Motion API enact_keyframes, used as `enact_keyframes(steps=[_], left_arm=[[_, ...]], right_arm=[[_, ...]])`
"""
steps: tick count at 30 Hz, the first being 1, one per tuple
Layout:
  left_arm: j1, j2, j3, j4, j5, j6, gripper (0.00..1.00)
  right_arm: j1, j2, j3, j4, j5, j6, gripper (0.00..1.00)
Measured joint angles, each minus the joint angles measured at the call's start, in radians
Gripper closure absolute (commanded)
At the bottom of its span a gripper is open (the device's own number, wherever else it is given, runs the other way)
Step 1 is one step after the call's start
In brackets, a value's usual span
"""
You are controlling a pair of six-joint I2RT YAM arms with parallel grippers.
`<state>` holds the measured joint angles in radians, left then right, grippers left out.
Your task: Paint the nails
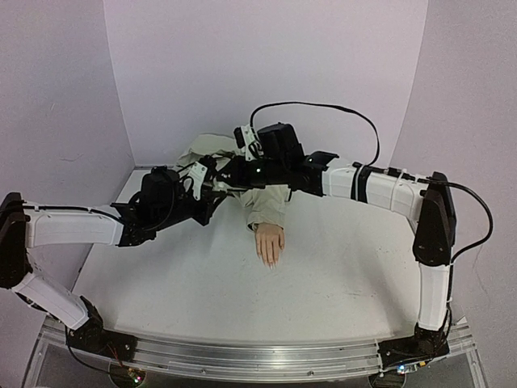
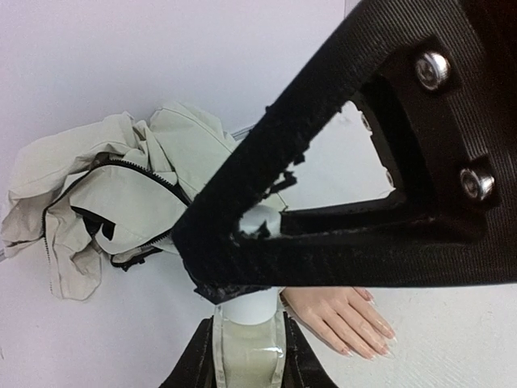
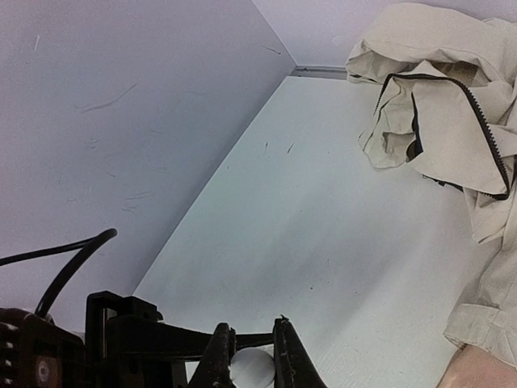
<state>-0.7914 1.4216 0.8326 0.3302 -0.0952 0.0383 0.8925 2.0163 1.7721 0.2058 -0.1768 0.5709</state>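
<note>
Widest first: the white surface [image 1: 186, 283] lies under both of your arms, which reach in and meet over its far middle. A crumpled beige jacket [image 1: 212, 149] is heaped behind them, and its sleeve [image 1: 269, 206] runs toward you.

Out of that sleeve comes the mannequin hand [image 1: 270, 242], lying flat on the surface. Its long axis runs far to near, fingertips toward the arm bases.

Now the grips. Your left fingers [image 2: 194, 364] are narrow, pressed either side of the small white bottle [image 2: 250, 311] and holding it off the surface. Your right fingers [image 3: 292, 360] are narrow too, pinched on what looks like the bottle's white cap [image 3: 252, 370]. So it's a two-handed hold on one bottle, and I'd judge you're at the uncapping step, with no paint down yet.

Here's what the next move turns on. The nails [image 2: 373, 352] sit at the near end of the mannequin hand, on the base side of both grips. In the left wrist view they lie down and to the right of the bottle, well apart from it. Neither arm is clearly nearer. If the brush comes out with the cap, the right arm makes the trip, down along the sleeve line to those tiny, skin-coloured nails.
</note>
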Motion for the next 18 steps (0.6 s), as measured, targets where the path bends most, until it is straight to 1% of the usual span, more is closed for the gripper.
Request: enact_keyframes(steps=[3,5,6,8,10,11,12,14,15,17,18], left_arm=[[0.008,-0.021,-0.001,-0.023,0.047,-0.040,1.00],[0.030,-0.053,-0.004,-0.051,0.126,-0.073,1.00],[0.048,-0.072,-0.007,-0.063,0.188,-0.092,1.00],[0.091,-0.105,-0.010,-0.090,0.350,-0.124,1.00],[0.138,-0.124,-0.007,-0.107,0.598,-0.172,1.00],[0.152,-0.125,-0.001,-0.113,0.721,-0.198,1.00],[0.159,-0.123,0.006,-0.114,0.834,-0.224,1.00],[0.157,-0.122,0.017,-0.112,1.014,-0.261,1.00],[0.151,-0.123,0.018,-0.100,1.074,-0.275,1.00],[0.141,-0.129,0.018,-0.086,1.132,-0.277,1.00],[0.136,-0.136,0.016,-0.085,1.135,-0.274,1.00]], right_arm=[[-0.007,0.000,0.000,0.010,-0.056,-0.040,1.00],[-0.013,0.000,-0.001,0.028,-0.120,-0.085,1.00],[-0.018,0.000,-0.005,0.045,-0.174,-0.125,1.00],[-0.037,-0.008,-0.020,0.081,-0.330,-0.216,1.00],[-0.061,-0.027,-0.046,0.096,-0.531,-0.297,1.00],[-0.068,-0.039,-0.060,0.098,-0.605,-0.320,1.00],[-0.071,-0.058,-0.084,0.104,-0.685,-0.344,1.00],[-0.070,-0.101,-0.129,0.110,-0.804,-0.377,1.00],[-0.063,-0.124,-0.148,0.110,-0.851,-0.393,1.00],[-0.051,-0.146,-0.166,0.113,-0.886,-0.411,1.00],[-0.047,-0.154,-0.172,0.117,-0.891,-0.418,0.94]])
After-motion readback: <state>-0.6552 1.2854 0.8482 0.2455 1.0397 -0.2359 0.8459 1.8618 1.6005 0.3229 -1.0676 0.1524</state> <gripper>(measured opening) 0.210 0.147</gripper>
